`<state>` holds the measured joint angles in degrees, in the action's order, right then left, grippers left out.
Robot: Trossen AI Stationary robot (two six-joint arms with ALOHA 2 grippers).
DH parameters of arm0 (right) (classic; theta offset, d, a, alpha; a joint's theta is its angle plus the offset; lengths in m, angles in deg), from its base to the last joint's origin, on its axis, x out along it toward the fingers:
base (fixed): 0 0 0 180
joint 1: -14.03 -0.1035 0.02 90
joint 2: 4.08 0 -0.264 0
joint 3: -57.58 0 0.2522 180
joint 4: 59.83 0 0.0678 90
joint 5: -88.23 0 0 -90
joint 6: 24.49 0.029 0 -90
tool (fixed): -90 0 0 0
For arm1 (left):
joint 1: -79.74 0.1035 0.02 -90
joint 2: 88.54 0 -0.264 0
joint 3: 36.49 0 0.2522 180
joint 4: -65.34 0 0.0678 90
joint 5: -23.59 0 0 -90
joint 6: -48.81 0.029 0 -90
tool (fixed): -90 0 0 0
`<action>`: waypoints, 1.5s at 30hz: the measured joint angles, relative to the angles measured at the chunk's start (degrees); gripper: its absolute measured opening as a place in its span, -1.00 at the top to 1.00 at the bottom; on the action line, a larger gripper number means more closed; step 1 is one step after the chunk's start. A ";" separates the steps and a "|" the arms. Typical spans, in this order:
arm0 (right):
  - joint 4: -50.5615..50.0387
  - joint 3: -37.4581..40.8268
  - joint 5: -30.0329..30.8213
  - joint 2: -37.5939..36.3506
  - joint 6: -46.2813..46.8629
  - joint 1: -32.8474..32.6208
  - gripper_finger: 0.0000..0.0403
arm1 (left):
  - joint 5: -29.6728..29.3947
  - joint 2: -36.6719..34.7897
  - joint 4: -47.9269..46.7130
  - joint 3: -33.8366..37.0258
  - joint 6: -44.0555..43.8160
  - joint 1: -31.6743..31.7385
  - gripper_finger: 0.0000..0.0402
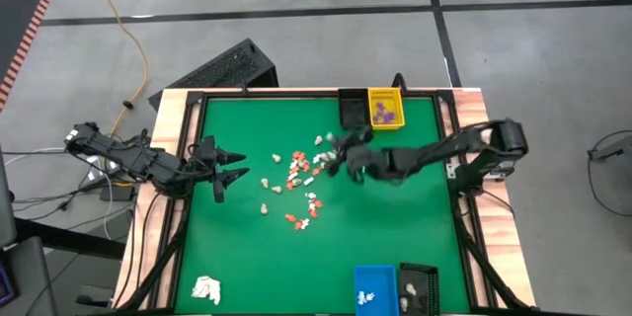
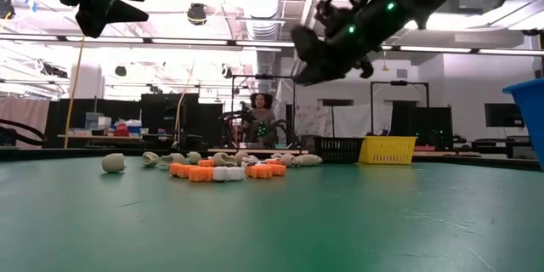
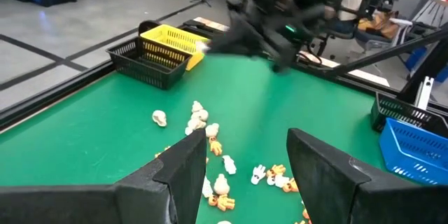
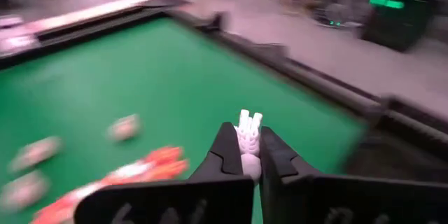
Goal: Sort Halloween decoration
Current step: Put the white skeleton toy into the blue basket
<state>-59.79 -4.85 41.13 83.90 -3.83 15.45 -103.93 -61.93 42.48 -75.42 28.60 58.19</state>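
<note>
In our right claw (image 4: 246, 155), closed on it, we see a small white piece (image 4: 248, 134) whose long axis runs along the fingers, its two prongs pointing out past the tips. The claw hangs above the green tabletop (image 1: 395, 227), near the pile of decorations (image 1: 296, 176), with open green toward the far edge. Our left claw (image 1: 233, 165) waits open at the left side.

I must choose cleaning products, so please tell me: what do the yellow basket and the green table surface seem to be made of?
The yellow basket looks like moulded plastic: its walls are an open lattice in one uniform bright colour. The green table surface looks like a matte felt or fabric mat, since it shows almost no reflection of the ceiling lights; the exact material cannot be confirmed.
</note>
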 joint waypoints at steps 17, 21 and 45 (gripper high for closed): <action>-9.60 0.04 -21.93 0.49 7.79 27.31 0.72 | 0.30 -0.02 -0.02 0.00 -0.63 0.00 0.06; -10.17 0.02 -21.99 0.43 7.83 27.64 0.45 | 0.87 -0.02 -0.09 0.00 -0.63 -0.02 0.06; -28.26 0.11 -13.68 -24.34 -4.41 12.34 0.22 | 1.20 0.00 -0.54 0.00 -0.48 0.00 0.06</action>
<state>-88.05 -4.74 27.45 59.56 -8.25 27.79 -102.73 -61.93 41.94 -75.42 28.12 58.19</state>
